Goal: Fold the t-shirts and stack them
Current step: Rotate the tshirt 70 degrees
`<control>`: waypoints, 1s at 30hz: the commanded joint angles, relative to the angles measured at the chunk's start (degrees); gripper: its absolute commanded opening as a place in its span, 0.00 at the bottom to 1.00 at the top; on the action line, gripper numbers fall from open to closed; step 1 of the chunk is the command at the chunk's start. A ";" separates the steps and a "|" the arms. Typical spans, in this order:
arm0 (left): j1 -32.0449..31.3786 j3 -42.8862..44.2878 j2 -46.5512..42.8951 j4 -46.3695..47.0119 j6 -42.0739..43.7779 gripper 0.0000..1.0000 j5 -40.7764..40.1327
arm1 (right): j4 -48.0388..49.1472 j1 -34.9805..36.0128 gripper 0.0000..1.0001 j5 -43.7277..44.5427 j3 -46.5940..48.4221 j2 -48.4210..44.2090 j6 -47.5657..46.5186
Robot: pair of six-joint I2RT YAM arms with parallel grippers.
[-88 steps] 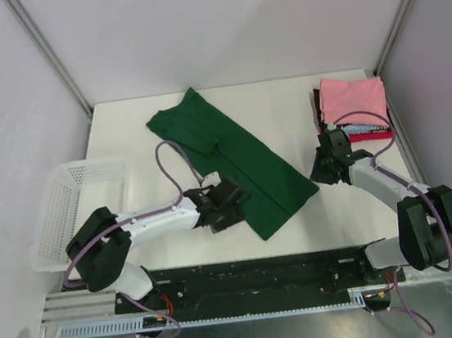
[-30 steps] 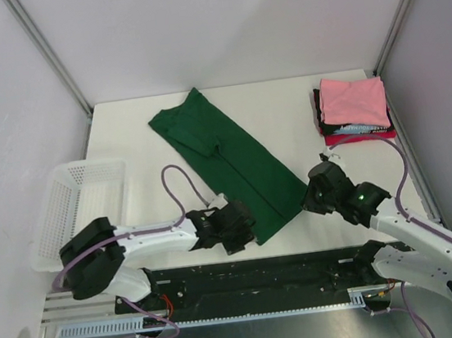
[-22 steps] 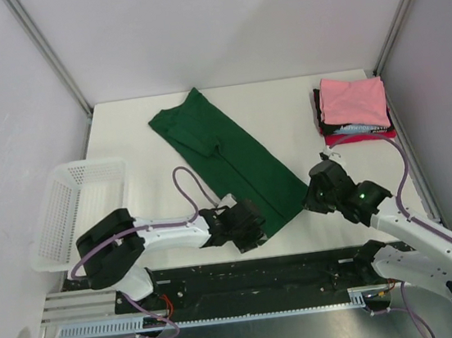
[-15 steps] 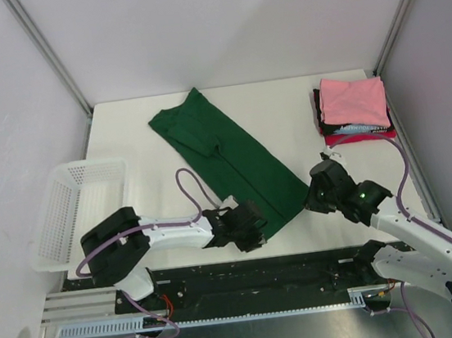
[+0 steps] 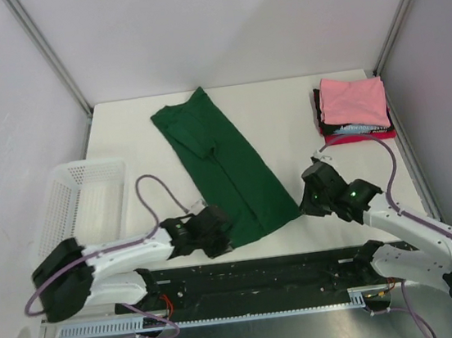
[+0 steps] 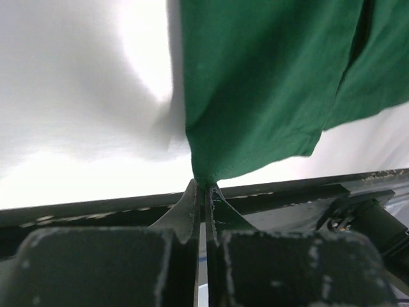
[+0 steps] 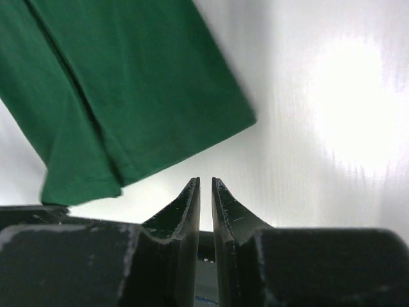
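A dark green t-shirt (image 5: 225, 161), folded lengthwise, lies diagonally across the middle of the table. My left gripper (image 5: 222, 234) sits at its near-left hem corner and is shut on the cloth. The left wrist view shows the green t-shirt (image 6: 268, 77) bunching into the left gripper (image 6: 206, 187) tips. My right gripper (image 5: 304, 200) hovers just off the hem's right corner. In the right wrist view the right gripper (image 7: 205, 181) is open by a narrow slit, holding nothing, with the green t-shirt (image 7: 128, 83) ahead and to the left. A folded pink t-shirt (image 5: 353, 100) tops a stack with red (image 5: 370, 135) and black (image 5: 319, 112) ones.
A white mesh basket (image 5: 85, 166) stands at the table's left edge. The black base rail (image 5: 263, 267) runs along the near edge, right behind both grippers. Metal frame posts rise at the back corners.
My left gripper has shut on the shirt's near hem corner and drawn back to the left, pulling that corner with it. The right gripper shifted and rose a little, its opening now narrower.
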 commanded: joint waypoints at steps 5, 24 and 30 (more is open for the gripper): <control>6.51 -10.13 -21.13 -20.53 9.62 0.00 -1.00 | 4.71 11.81 0.22 -0.41 -2.34 3.94 5.55; 7.46 -9.42 -20.93 -22.43 13.76 0.08 0.23 | 20.17 16.45 0.40 -4.98 -7.84 11.33 6.48; 7.43 -9.61 -22.81 -22.46 14.56 0.20 1.64 | 23.15 15.84 0.41 -4.22 -6.52 16.19 4.92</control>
